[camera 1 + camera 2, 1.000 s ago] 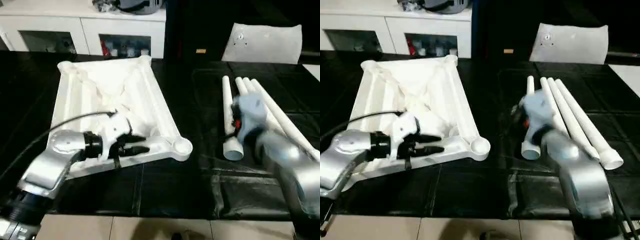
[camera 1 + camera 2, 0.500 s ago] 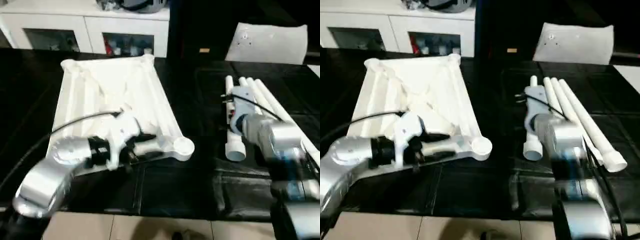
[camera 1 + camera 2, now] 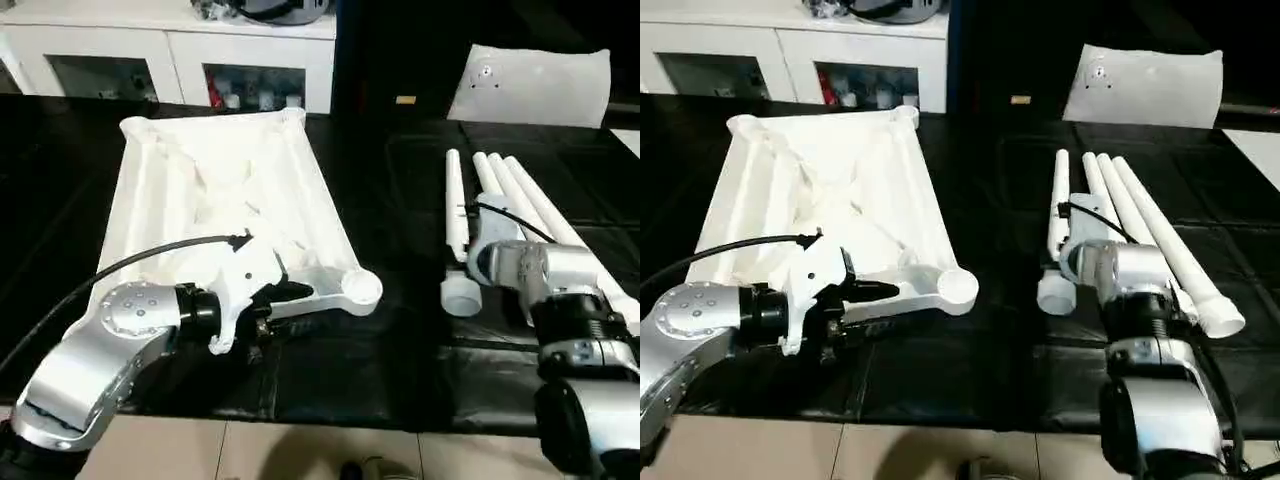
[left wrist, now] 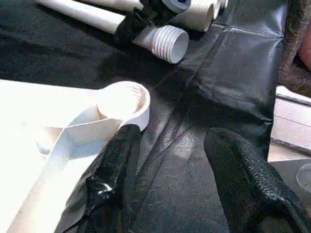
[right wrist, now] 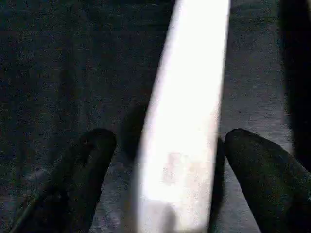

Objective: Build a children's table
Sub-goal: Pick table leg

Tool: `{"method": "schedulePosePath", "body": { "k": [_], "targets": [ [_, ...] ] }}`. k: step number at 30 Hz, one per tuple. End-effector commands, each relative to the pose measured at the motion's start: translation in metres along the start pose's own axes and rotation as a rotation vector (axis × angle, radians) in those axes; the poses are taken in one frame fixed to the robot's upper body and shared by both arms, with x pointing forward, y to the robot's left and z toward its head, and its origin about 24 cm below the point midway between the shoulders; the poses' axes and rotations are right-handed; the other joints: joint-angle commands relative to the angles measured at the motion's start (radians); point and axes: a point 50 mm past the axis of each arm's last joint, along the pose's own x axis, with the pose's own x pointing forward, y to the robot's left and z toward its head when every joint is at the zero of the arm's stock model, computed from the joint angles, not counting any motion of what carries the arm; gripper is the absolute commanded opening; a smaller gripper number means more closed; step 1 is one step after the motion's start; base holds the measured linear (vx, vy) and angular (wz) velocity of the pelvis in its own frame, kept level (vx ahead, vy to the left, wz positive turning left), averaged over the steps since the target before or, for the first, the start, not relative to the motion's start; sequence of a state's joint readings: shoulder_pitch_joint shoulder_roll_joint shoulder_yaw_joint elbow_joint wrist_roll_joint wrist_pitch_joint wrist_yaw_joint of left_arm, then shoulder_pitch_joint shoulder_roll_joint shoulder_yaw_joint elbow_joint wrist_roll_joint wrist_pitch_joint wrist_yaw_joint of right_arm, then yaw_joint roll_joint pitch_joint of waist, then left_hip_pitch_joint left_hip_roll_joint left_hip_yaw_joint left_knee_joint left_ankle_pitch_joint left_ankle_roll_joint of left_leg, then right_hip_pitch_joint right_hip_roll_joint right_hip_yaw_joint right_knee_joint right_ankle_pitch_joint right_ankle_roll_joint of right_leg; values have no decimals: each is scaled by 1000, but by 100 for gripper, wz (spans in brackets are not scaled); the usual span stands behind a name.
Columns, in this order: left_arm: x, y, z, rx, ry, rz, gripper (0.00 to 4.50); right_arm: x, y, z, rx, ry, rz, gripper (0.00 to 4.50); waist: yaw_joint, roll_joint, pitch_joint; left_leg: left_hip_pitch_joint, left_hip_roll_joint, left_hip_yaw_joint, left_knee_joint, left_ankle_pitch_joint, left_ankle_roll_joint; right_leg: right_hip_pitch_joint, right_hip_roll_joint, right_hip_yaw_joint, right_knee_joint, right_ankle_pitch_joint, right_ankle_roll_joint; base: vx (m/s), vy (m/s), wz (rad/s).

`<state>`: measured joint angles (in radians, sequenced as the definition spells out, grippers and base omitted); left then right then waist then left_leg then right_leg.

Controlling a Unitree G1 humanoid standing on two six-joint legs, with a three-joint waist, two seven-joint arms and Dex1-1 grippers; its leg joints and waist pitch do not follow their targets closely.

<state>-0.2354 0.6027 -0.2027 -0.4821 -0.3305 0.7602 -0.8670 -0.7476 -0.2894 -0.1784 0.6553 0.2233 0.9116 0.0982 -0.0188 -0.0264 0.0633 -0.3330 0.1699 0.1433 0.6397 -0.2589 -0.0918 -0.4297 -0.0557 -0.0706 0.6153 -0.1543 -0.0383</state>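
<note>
The white tabletop [image 3: 215,190] lies upside down on the black-covered table at the left, ribs up, with a round corner socket [image 3: 361,288] nearest the legs. My left gripper [image 4: 175,165] is open beside that socket. One finger [image 4: 114,162] lies along the tabletop's near rim, and only black table cover shows between the two fingers. Several white legs [image 3: 515,200] lie side by side at the right. One leg has a threaded end [image 4: 170,43]. My right gripper [image 5: 177,150] is open and straddles one leg [image 5: 187,107], a finger [image 5: 92,155] on each side.
A white chair back stands at the back right. White cabinets [image 3: 170,55] stand along the back left. A pale tile strip [image 3: 300,450] runs along the near edge of the black-covered table. A black cable [image 3: 150,255] arcs over my left forearm.
My left gripper has opened and shifted along the near rim toward the corner socket. My right arm has come down over the legs, its gripper now astride one.
</note>
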Motion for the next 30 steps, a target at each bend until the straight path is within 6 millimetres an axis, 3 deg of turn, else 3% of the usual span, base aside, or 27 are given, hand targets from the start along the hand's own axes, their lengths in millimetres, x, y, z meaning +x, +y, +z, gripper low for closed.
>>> {"method": "schedulePosePath", "body": {
  "k": [1, 8, 13, 14, 19, 22, 30],
  "targets": [
    [0, -2, 3, 10, -1, -6, 244, 3, 1, -5, 34, 29, 24, 367, 4, -3, -67, -24, 28, 5, -77, -64, 26, 69, -61, 45, -77, -388, -131, 0, 0, 0],
    [0, 0, 4, 22, -10, 18, 244, 4, 3, -3, 67, 35, 61, 315, 4, -7, -69, -27, 27, 7, -75, -41, 29, 72, -62, 46, -71, -340, -156, 0, 0, 0],
    [0, 2, 6, 46, -28, 57, 244, 6, -1, -9, 66, 64, 48, 276, 5, -8, -68, -26, 27, 8, -75, -53, 28, 70, -62, 45, -76, -375, -144, 0, 0, 0],
    [0, 3, 6, 51, -30, 65, 244, 7, -1, -11, 68, 69, 47, 247, 4, -8, -68, -27, 27, 7, -75, -54, 28, 71, -62, 45, -76, -375, -143, 0, 0, 0],
    [0, 4, 6, 67, -41, 90, 244, 8, -5, -14, 74, 83, 43, 222, 3, -6, -70, -25, 29, 6, -76, -68, 21, 69, -61, 43, -76, -375, -138, 0, 0, 0],
    [0, 5, 7, 72, -54, 109, 244, 8, -9, -14, 85, 77, 35, 196, 3, -11, -71, -25, 29, 6, -76, -80, 19, 69, -62, 43, -76, -373, -139, 0, 0, 0],
    [1, 14, 10, 66, -92, 183, 244, 3, -12, -3, 128, -40, 73, 186, 4, -10, -73, -26, 30, 7, -75, -76, 22, 69, -61, 43, -78, -361, -141, 0, 0, 0]
  ]
}}
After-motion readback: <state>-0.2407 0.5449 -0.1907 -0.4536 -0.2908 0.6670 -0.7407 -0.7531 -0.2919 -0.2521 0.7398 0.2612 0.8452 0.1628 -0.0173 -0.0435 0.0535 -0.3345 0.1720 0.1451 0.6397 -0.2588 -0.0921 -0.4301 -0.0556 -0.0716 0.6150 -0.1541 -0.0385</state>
